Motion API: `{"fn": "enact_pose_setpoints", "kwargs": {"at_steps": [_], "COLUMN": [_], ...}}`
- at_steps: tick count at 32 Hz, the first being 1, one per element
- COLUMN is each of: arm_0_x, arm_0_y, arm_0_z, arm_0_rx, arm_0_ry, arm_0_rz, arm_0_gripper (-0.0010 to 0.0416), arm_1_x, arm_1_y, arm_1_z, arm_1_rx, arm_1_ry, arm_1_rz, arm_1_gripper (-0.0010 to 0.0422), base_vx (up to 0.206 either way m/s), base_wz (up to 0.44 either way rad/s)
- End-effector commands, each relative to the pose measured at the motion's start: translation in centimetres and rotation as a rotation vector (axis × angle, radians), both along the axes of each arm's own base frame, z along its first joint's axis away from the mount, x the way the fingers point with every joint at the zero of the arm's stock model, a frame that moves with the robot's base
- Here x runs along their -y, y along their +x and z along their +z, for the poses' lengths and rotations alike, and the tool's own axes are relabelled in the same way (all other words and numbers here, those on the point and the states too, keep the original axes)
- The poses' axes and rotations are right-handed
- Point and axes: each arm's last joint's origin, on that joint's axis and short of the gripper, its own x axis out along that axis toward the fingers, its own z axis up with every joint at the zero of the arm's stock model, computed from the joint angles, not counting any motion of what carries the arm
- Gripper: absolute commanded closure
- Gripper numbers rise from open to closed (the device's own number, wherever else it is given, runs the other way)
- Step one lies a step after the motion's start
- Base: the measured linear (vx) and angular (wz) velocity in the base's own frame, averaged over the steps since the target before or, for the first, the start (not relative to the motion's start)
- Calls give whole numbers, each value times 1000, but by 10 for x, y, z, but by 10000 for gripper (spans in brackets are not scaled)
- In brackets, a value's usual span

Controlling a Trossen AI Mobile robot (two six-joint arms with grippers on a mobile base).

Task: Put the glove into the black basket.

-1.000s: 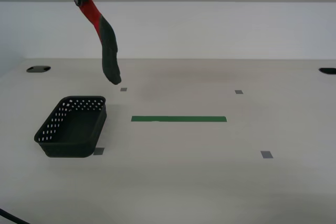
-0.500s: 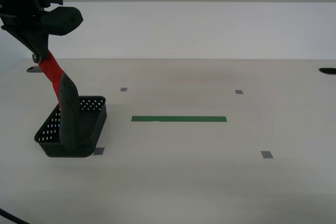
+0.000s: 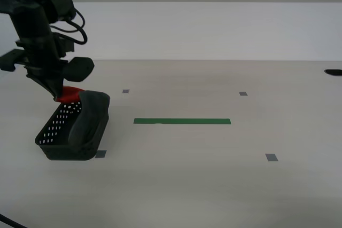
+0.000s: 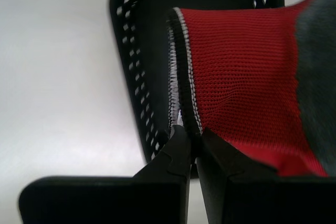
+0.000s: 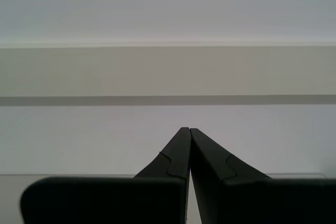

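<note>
Second pincer (image 4: 190, 132) pinched tight on red cuff hem of the glove (image 4: 241, 77), right above the black basket (image 4: 137, 72). Exterior view: glove (image 3: 88, 116) draped over basket's 3 o'clock wall, dark part partly inside, fingertips hidden; basket (image 3: 56, 132) on the bench (image 3: 214, 174) at 9 o'clock of the green tape strip (image 3: 181, 121). Pincer tips hard to make out there. First pincer (image 5: 188, 130) closed, empty, facing a blank wall; not seen in exterior view.
</note>
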Motion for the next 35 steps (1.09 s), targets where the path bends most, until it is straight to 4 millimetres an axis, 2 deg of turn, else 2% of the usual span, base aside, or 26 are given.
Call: {"fn": "enact_pose_setpoints", "kwargs": {"at_steps": [1, 4, 6, 9, 10, 12, 13, 14, 17, 21, 25, 27, 28, 30, 31, 35], "arm_0_x": [0, 0, 0, 0, 0, 0, 0, 0, 0, 0, 0, 0, 0, 0, 0, 0], "arm_0_y": [0, 0, 0, 0, 0, 0, 0, 0, 0, 0, 0, 0, 0, 0, 0, 0], "arm_0_z": [0, 0, 0, 0, 0, 0, 0, 0, 0, 0, 0, 0, 0, 0, 0, 0], "arm_0_rx": [-4, -3, -3, -4, -3, -4, -4, -4, -4, -4, -3, -3, -4, -4, -4, -4], "arm_0_ry": [0, 0, 0, 0, 0, 0, 0, 0, 0, 0, 0, 0, 0, 0, 0, 0], "arm_0_rz": [0, 1, 1, 1, 1, 1, 1, 1, 1, 1, 1, 1, 1, 1, 1, 1], "arm_0_gripper": [405, 405, 405, 405, 405, 405, 405, 405, 405, 405, 405, 405, 405, 405, 405, 405], "arm_1_x": [1, 2, 2, 1, 1, 0, 0, 0, 0, 0, 2, 3, 3, 3, 4, 4], "arm_1_y": [7, 11, 12, 12, 12, 11, 11, 10, 9, 10, 20, 24, 27, 29, 32, 34], "arm_1_z": [-15, -21, -21, -21, -21, -21, -21, -20, -17, -14, -4, 0, 2, 4, 6, 7], "arm_1_rx": [-48, -57, -54, -56, -58, -68, -69, -78, -78, -93, -90, -72, -60, -52, -42, -34], "arm_1_ry": [4, 0, 0, 0, 1, 2, 3, 5, 5, 8, 7, 4, 2, 0, -2, -4], "arm_1_rz": [-2, -1, 2, 9, 11, 14, 15, 15, 15, 15, 14, 14, 14, 14, 14, 14], "arm_1_gripper": [412, 412, 394, 346, 312, 267, 258, 226, 210, 230, 277, 310, 341, 366, 413, 409], "base_vx": [0, 0, 0, 0, 0, 0, 0, 0, 0, 0, 0, 0, 0, 0, 0, 0], "base_wz": [0, 0, 0, 0, 0, 0, 0, 0, 0, 0, 0, 0, 0, 0, 0, 0]}}
